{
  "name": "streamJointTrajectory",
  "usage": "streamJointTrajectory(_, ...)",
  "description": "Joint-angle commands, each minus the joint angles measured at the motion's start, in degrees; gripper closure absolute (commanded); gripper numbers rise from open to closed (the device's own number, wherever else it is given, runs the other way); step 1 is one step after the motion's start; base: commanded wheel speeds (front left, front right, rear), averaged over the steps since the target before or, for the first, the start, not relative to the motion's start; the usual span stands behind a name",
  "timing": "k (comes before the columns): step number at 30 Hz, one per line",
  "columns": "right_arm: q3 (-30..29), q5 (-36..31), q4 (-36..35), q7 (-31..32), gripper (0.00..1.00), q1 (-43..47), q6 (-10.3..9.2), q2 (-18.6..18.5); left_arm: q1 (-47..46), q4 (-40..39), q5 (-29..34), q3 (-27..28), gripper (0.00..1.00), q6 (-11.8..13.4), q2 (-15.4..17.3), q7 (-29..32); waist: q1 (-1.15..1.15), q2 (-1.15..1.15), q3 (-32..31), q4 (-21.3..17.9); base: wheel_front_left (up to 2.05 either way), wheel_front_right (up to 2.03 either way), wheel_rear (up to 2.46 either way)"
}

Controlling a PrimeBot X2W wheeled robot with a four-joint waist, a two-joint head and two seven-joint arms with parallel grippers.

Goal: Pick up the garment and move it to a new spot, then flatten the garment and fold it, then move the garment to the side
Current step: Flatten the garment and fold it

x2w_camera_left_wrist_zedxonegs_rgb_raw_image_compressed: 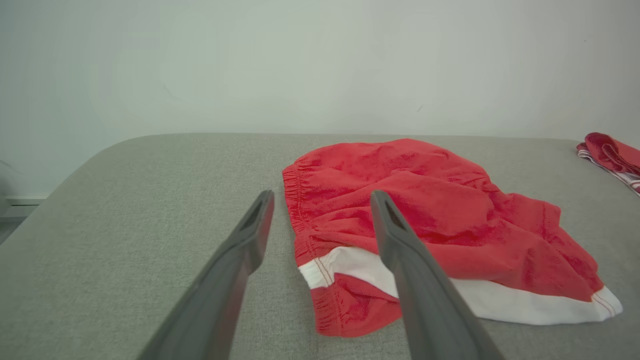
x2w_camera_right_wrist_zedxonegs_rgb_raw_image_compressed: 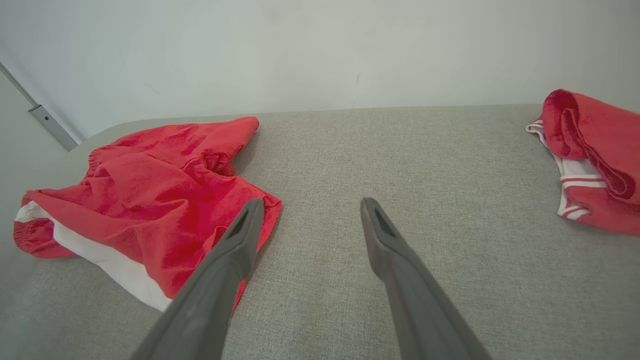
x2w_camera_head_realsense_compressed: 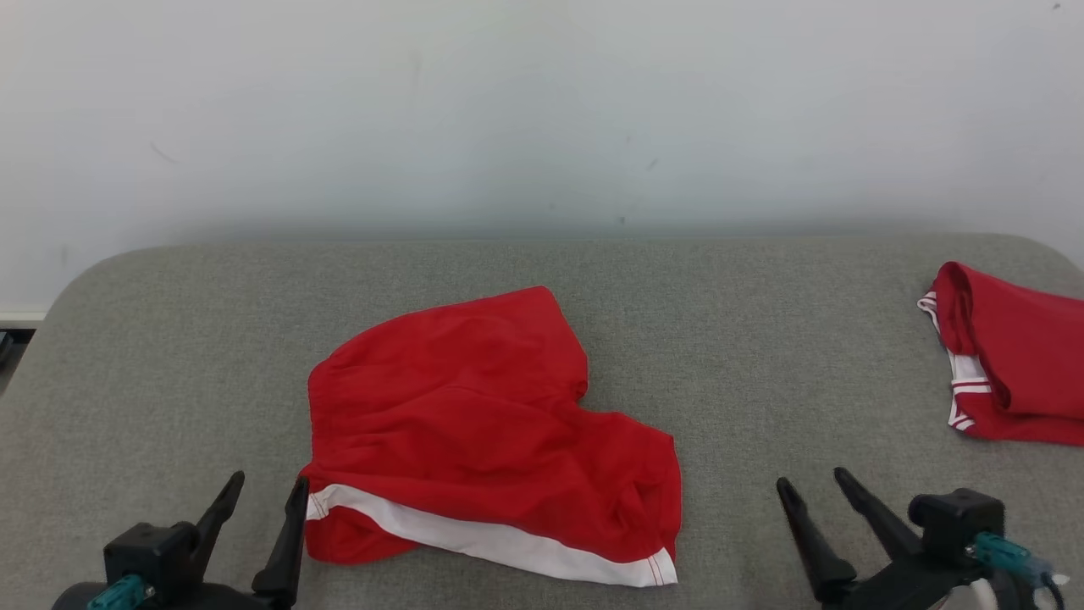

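Observation:
The garment (x2w_camera_head_realsense_compressed: 483,424) is a pair of red shorts with a white band, lying loosely spread and wrinkled in the middle of the grey table (x2w_camera_head_realsense_compressed: 745,373). It also appears in the left wrist view (x2w_camera_left_wrist_zedxonegs_rgb_raw_image_compressed: 440,225) and the right wrist view (x2w_camera_right_wrist_zedxonegs_rgb_raw_image_compressed: 150,200). My left gripper (x2w_camera_head_realsense_compressed: 262,496) stands open at the lower left, just left of the garment's near corner, with nothing between its fingers. My right gripper (x2w_camera_head_realsense_compressed: 813,483) stands open at the lower right, apart from the garment, over bare cloth surface.
A second red garment with white stripes (x2w_camera_head_realsense_compressed: 1008,356) lies folded at the table's far right edge, seen too in the right wrist view (x2w_camera_right_wrist_zedxonegs_rgb_raw_image_compressed: 590,160). A pale wall (x2w_camera_head_realsense_compressed: 542,110) rises behind the table. The table's left corner is rounded.

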Motion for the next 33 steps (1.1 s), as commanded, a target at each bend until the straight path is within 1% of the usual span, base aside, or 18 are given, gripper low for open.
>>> streamJointTrajectory(1, 0.5, 0.4, 0.3, 0.1, 0.0, -0.3, -0.03, -0.3, -0.7, 0.6, -0.4, 0.0, 0.0, -0.3, 0.2, -0.3, 0.0, 0.0, 0.2, -0.2, 0.0, 0.0, 0.0)
streamJointTrajectory(8, 7.4, 2.6, 3.8, 1.0, 0.0, -1.0, -0.03, -0.6, -2.6, 9.7, -2.5, -1.0, 0.0, -3.9, -2.1, -1.2, 0.0, 0.0, 1.6, 0.1, 0.0, 0.0, 0.0)
streamJointTrajectory(10, 9.4, 2.9, 5.0, 0.7, 0.0, -1.3, -0.03, -0.8, -3.0, 11.7, -3.4, -1.2, 0.0, -4.7, -3.3, -1.8, 0.0, 0.0, 1.9, 0.3, 0.0, 0.0, 0.0)
streamJointTrajectory(14, 12.9, 3.5, 7.6, -0.1, 0.0, -2.5, -0.03, -0.9, -3.9, 15.6, -3.4, -1.9, 0.0, -6.0, -4.3, -2.6, 0.0, 0.0, 2.2, 0.7, 0.0, 0.0, 0.0)
streamJointTrajectory(18, 15.8, 3.7, 10.7, -0.9, 0.0, -4.1, -0.03, -1.4, -5.4, 20.2, -4.3, -2.0, 0.0, -8.2, -5.6, -3.2, 0.0, 0.0, 2.4, 1.2, 0.0, 0.0, 0.0)
streamJointTrajectory(26, 20.3, 4.8, 17.0, -3.4, 0.0, -7.8, -0.03, -2.3, -9.7, 29.4, -4.7, -3.2, 0.0, -12.6, -8.0, -4.1, 0.0, 0.0, 2.5, 1.4, 0.0, 0.0, 0.0)
streamJointTrajectory(33, 23.0, 5.7, 21.5, -5.5, 0.0, -11.2, -0.03, -1.9, -13.5, 35.6, -5.4, -3.6, 0.0, -14.6, -9.8, -4.8, 0.0, 0.0, 3.3, 1.3, 0.0, 0.0, 0.0)
